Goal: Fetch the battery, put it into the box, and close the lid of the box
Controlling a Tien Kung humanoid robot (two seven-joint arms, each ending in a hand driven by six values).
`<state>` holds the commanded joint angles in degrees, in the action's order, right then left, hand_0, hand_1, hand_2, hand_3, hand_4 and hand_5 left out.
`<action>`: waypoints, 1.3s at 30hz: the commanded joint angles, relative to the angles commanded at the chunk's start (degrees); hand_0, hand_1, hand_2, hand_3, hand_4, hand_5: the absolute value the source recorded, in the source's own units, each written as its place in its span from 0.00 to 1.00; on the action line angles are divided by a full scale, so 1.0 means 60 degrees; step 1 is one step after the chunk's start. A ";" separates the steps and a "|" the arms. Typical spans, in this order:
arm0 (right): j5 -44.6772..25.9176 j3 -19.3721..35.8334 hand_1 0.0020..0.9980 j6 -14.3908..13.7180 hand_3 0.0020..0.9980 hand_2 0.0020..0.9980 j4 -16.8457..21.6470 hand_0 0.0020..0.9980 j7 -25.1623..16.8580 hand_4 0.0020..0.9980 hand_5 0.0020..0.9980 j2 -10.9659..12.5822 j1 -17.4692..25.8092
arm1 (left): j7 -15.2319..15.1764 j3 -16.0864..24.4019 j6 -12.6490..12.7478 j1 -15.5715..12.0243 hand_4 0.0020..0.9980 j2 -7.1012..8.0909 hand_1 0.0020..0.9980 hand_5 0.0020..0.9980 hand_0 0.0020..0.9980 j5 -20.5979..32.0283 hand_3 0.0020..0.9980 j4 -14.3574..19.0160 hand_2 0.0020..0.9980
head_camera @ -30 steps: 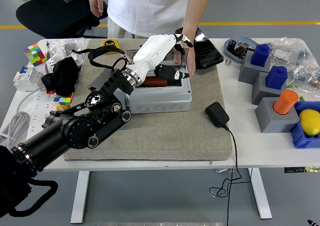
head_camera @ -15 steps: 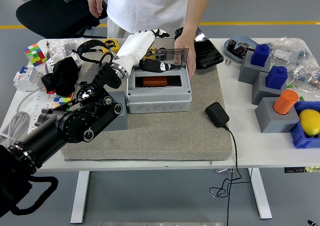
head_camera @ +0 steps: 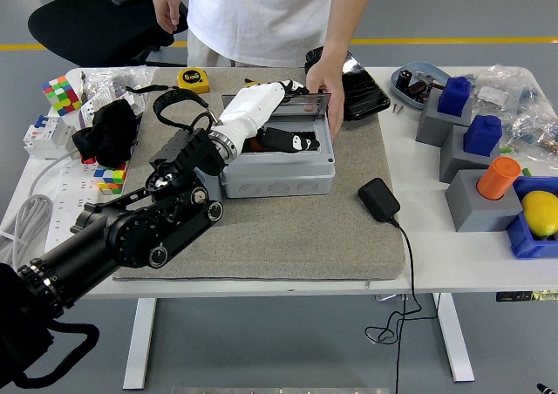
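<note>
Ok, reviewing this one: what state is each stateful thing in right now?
box: on the grey mat, a person's hand at its far right corner.
lid: nearly lowered, not fully closed.
left robot hand: resting on the lid, fingers extended.
battery: not visible.

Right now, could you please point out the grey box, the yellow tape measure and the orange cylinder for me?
grey box (head_camera: 277,178): head view, on its front wall.
yellow tape measure (head_camera: 193,79): head view, on its top face.
orange cylinder (head_camera: 499,178): head view, on its side.
</note>
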<state>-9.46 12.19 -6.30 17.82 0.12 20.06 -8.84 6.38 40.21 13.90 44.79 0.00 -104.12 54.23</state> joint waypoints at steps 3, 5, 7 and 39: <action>-0.0018 -0.0009 0.63 0.0007 0.55 0.66 -0.0008 0.58 0.0005 0.95 0.49 -0.0005 0.0026 | 0.0042 -0.0023 -0.0023 -0.0156 1.00 0.0000 0.77 0.46 0.78 0.0040 0.76 0.0363 0.76; -0.0002 0.0012 0.63 0.0012 0.55 0.66 -0.0005 0.58 0.0002 0.95 0.49 -0.0012 0.0032 | 0.0113 -0.0071 -0.0058 -0.0284 1.00 0.0000 0.77 0.46 0.78 0.0098 0.76 0.0636 0.76; 0.0021 0.0048 0.63 0.0011 0.55 0.66 0.0001 0.58 -0.0006 0.95 0.49 -0.0014 0.0032 | 0.0174 -0.0153 -0.0088 -0.0426 1.00 0.0000 0.75 0.46 0.74 0.0188 0.76 0.0912 0.75; 0.0098 0.0229 0.63 0.0026 0.55 0.66 -0.0003 0.58 -0.0011 0.95 0.49 -0.0046 0.0092 | -0.2029 0.4020 0.0807 -0.4062 1.00 0.0955 0.73 0.45 0.71 0.4614 0.73 0.3243 0.73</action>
<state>-8.88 13.56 -6.14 17.80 0.05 19.79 -8.28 -5.79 64.33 18.74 20.42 5.73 -76.43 73.69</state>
